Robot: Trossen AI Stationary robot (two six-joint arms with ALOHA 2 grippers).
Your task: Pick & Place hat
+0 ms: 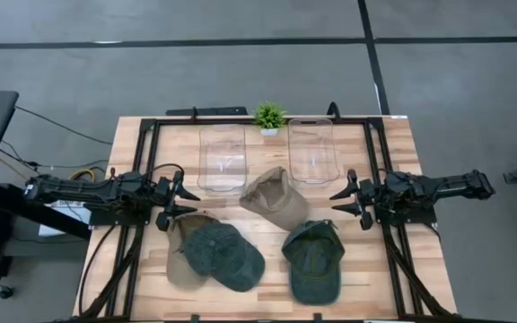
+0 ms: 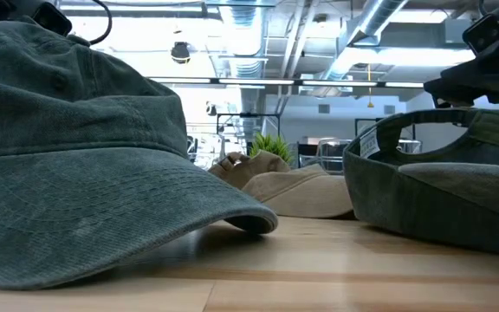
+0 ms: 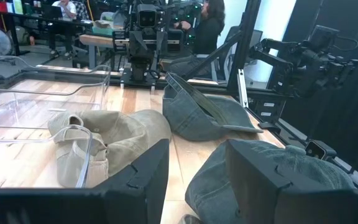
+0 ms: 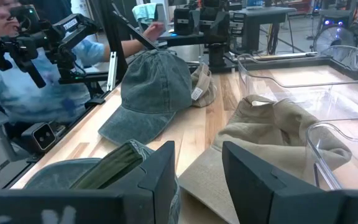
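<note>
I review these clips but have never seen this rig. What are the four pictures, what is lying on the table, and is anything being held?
Two robot arms face each other across a wooden table. One picture looks straight down, one looks level along the tabletop, and two come from cameras on the wrists. The left gripper and right gripper both stand open and hold nothing. On the table lie a green cap over a tan cap, a beige hat, an upturned dark green cap, two clear bins and a small plant.

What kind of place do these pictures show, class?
Probably a robotics lab or workshop: exposed ceiling ducts, another robot arm rig beyond the wooden table, and a person seated close by.
</note>
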